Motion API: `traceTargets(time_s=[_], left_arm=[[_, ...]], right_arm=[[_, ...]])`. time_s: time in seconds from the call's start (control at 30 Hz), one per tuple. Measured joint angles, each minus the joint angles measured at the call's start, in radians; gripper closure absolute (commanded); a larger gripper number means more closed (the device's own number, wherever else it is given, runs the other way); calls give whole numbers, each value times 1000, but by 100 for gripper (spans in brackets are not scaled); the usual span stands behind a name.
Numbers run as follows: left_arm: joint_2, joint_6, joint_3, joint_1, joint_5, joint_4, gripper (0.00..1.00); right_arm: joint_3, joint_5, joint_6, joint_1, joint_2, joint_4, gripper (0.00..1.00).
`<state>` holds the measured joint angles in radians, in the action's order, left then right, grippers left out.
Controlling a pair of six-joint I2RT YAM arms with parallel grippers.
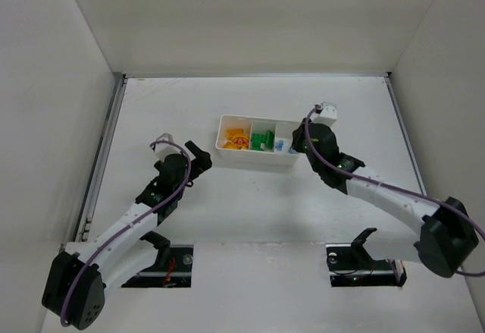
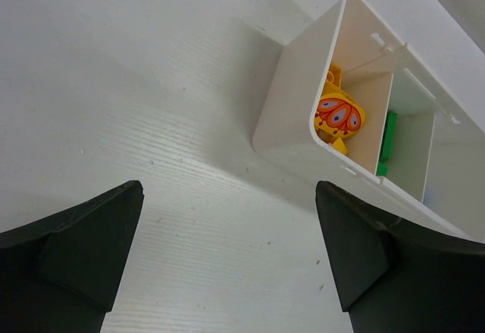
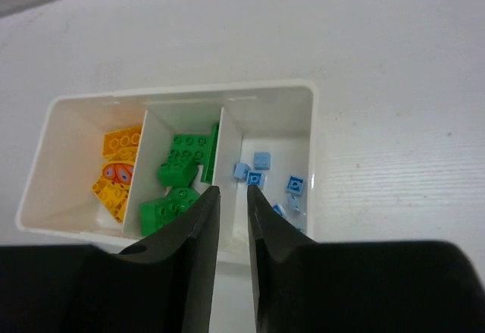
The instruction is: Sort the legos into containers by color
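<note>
Yellow-orange bricks (image 3: 117, 174) were grouped in the 9 o'clock compartment of the tray (image 3: 182, 94), green bricks (image 3: 178, 168) in the middle one and light blue bricks (image 3: 261, 175) at 3 o'clock. Every visible brick lay with its own colour, so sorting was judged complete. The right gripper (image 3: 233, 194) was poised at the tray's 3 o'clock end, fingers narrowly parted and empty, as suits tiny pieces. The left gripper (image 2: 229, 189) was held wide and empty at the tray's 8 o'clock, out of the way.

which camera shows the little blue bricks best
The right wrist view: the blue bricks show one by one in the tray's end compartment. The top view gives only a blue speck; the left wrist view shows none.
</note>
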<state>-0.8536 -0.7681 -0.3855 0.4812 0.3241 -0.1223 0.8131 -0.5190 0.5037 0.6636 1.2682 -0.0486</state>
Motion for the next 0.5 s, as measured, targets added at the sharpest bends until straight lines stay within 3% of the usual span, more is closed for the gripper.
traceTargets(time_s=[0.1,0.2,0.27,0.4,0.5], left_arm=[[2,0,0,-1,2,23,0],[19,0,2,-8,12,56,0],[37,-1,11,-13,21,71,0],[61,-1,25,-18,28,111,0],[63,0,25,-13,28,138,0]], right_arm=[[-91,-21,10,12,-163,-11,82],[-193,-53,42,13,-333,4,80],[-251,-66,68,-12,-420,21,70],[-335,-85,116,-87,-491,68,37],[-380,-91,139,-95,-519,109,26]])
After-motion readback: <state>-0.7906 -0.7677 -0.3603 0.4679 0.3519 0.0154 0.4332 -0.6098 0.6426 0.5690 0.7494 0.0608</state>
